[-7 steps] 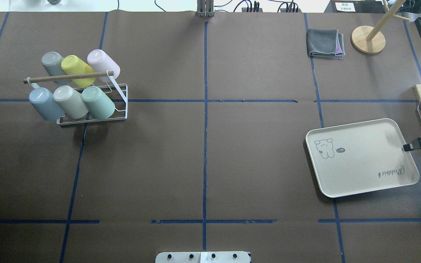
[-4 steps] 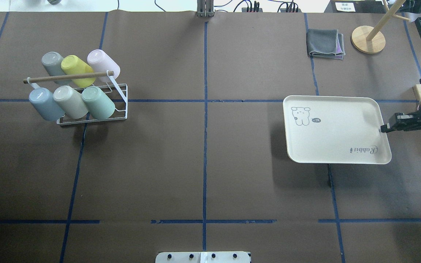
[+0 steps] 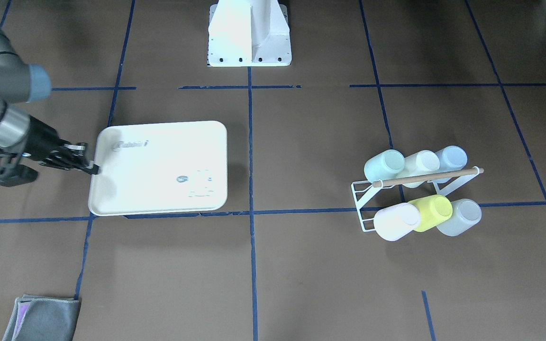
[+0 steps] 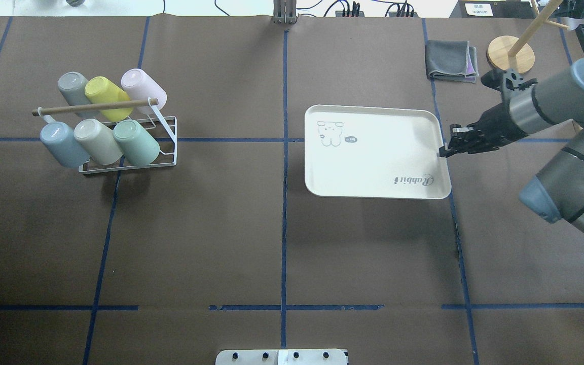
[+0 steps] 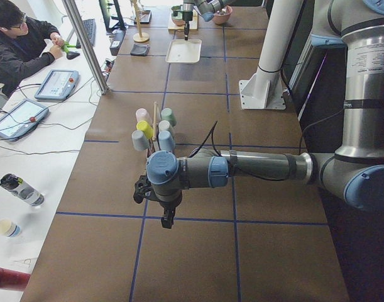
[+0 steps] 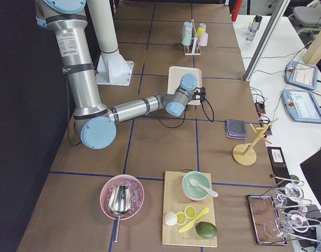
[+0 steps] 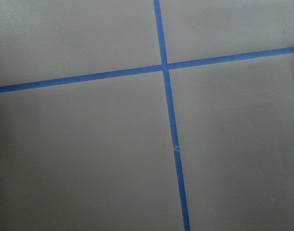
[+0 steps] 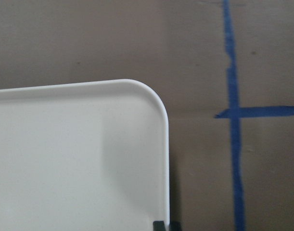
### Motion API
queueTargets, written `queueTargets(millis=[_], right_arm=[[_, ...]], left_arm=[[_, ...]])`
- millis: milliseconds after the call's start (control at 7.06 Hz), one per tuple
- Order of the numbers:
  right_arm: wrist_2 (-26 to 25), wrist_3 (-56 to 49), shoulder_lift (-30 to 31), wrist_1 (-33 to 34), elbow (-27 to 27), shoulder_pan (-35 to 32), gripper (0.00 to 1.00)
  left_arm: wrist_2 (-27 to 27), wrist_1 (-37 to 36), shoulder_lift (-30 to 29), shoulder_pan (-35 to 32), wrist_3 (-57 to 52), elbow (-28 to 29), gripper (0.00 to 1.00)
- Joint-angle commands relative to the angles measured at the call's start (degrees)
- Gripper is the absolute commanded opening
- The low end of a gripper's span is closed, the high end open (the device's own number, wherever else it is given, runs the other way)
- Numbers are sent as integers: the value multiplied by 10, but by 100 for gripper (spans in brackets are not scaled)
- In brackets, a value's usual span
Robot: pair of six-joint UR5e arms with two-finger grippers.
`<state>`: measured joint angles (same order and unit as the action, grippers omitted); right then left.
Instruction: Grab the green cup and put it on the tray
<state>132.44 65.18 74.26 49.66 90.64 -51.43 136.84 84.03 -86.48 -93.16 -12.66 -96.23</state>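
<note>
The green cup [image 4: 137, 143] lies on its side in the front row of a white wire rack [image 4: 168, 137] at the table's left; it also shows in the front-facing view [image 3: 385, 165]. My right gripper [image 4: 444, 151] is shut on the right rim of the cream tray [image 4: 383, 152] and holds it just above the table, right of centre. The right wrist view shows the tray's corner [image 8: 79, 159]. My left gripper [image 5: 168, 221] hangs over bare table, nearer than the rack in the exterior left view; I cannot tell whether it is open or shut.
The rack also holds a yellow cup [image 4: 107, 96], a pale blue cup [image 4: 61, 144] and several other pastel cups under a wooden bar. A folded grey cloth [image 4: 450, 60] and a wooden stand [image 4: 510, 53] sit at the far right.
My right arm has carried the tray leftward and farther from me, from the table's right edge to just right of centre. The cups and rack have not moved.
</note>
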Motion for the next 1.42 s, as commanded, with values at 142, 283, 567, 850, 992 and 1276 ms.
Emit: queueTargets(millis=[142, 283, 567, 850, 992, 1276], right_arm=[[-105, 23, -99, 102, 1, 86, 0], [-141, 40, -110, 104, -5, 118, 0], [-155, 43, -107, 103, -5, 143, 0], [-170, 53, -107, 103, -5, 161, 0], [-171, 61, -108, 103, -5, 166, 0], [-177, 65, -107, 103, -5, 172, 0]], left_arm=[[0, -1, 0, 0, 0, 0, 100], [0, -1, 0, 0, 0, 0, 100], [0, -1, 0, 1, 0, 0, 100], [0, -1, 0, 1, 0, 0, 100], [0, -1, 0, 1, 0, 0, 100], [0, -1, 0, 1, 0, 1, 100]])
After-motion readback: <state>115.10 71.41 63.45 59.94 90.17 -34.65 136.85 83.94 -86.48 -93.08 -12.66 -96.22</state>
